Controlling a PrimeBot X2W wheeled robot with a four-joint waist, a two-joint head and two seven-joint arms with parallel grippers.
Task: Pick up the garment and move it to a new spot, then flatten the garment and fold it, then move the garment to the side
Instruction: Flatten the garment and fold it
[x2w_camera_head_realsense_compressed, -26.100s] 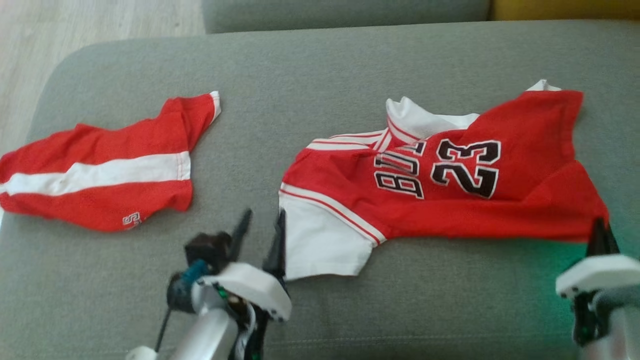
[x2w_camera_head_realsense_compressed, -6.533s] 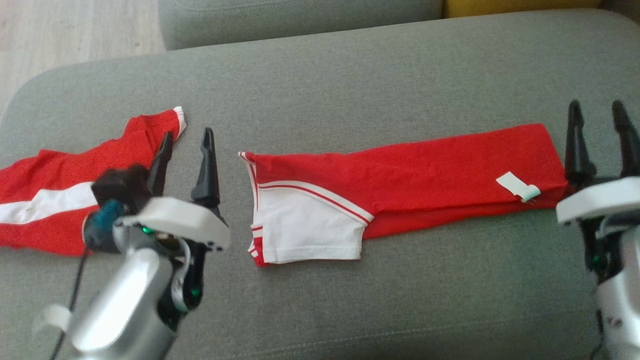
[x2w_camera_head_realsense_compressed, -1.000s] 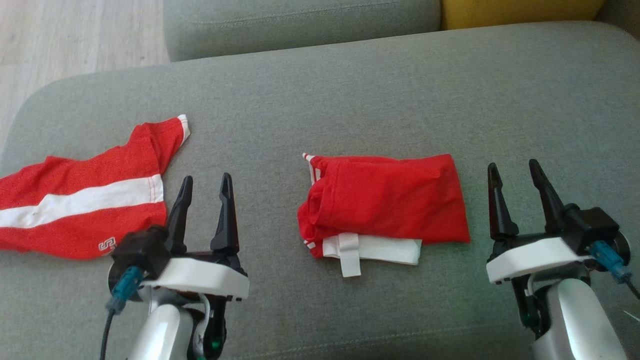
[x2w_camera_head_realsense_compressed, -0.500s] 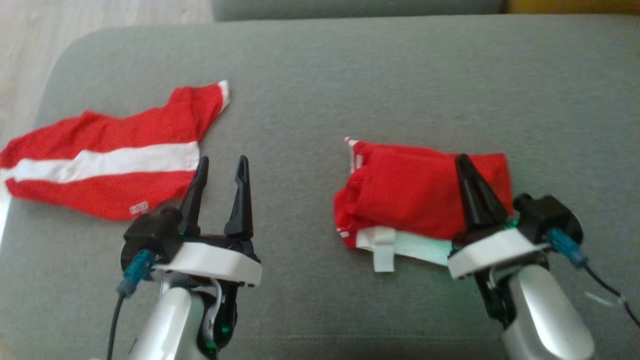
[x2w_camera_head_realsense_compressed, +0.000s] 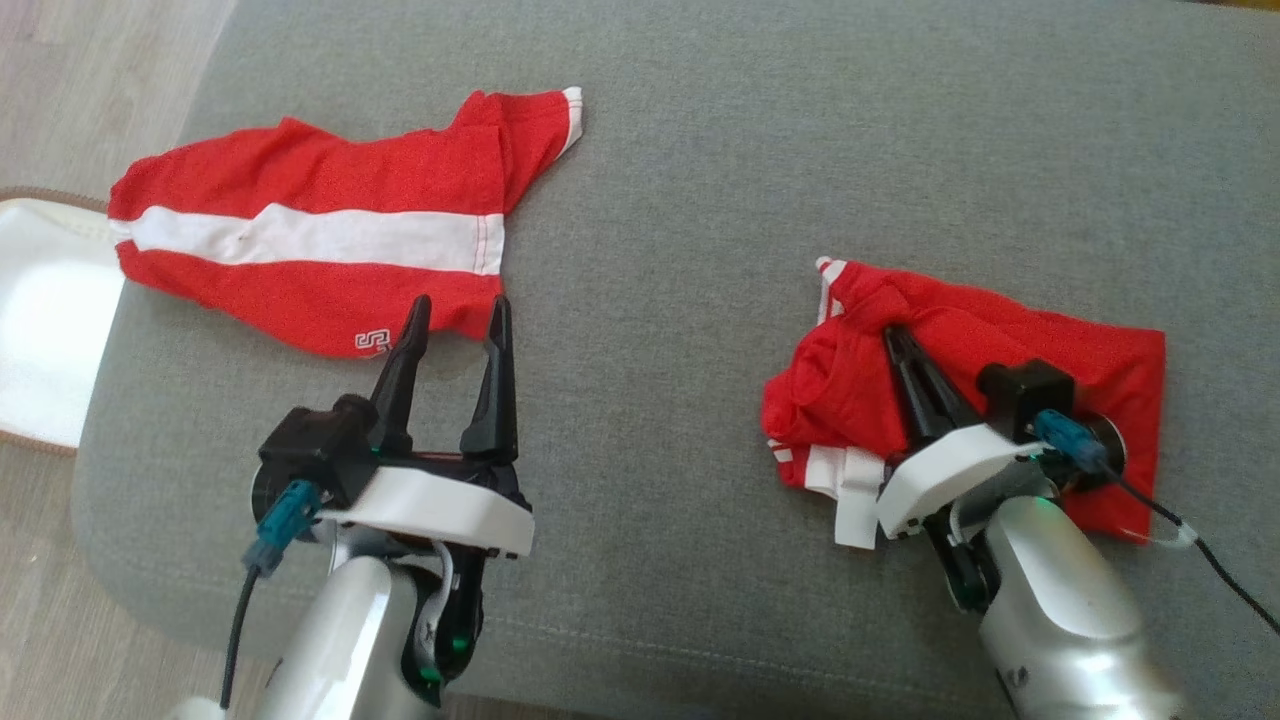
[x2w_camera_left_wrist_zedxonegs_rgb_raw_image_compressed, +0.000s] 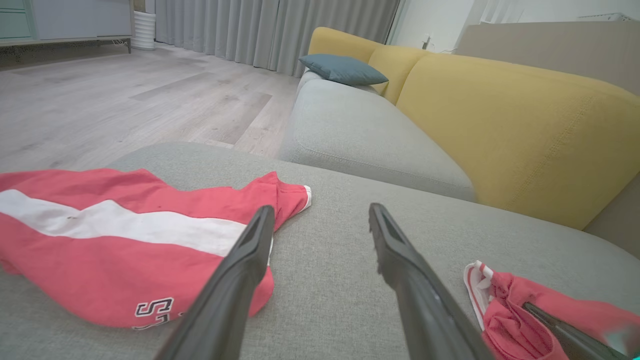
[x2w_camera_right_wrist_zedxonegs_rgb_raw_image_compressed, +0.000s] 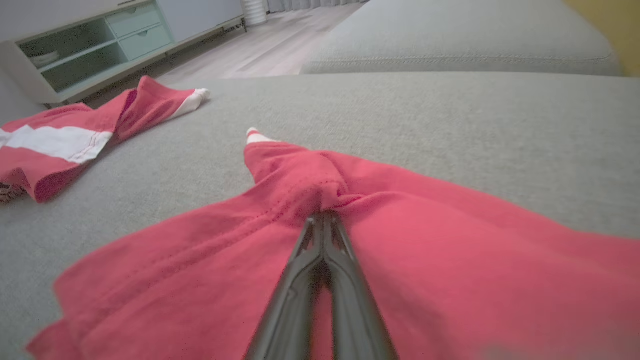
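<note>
The folded red garment with white trim lies on the right of the grey cushion, bunched up at its left end. My right gripper lies over it, fingers pressed together with a pucker of red cloth at their tips. In the right wrist view the right gripper is shut and the garment gathers around its tips. My left gripper stands open and holds nothing, well left of the garment. In the left wrist view the left gripper is open, with the garment at the lower right.
A second red garment with a white stripe lies spread at the cushion's left, just beyond my left fingertips. A white mat lies on the floor past the left edge. A yellow sofa back rises behind.
The camera has tilted and shifted. My right gripper, already shut over the garment a second ago, has moved toward its left end; the cloth has bunched up. The left gripper stays open.
</note>
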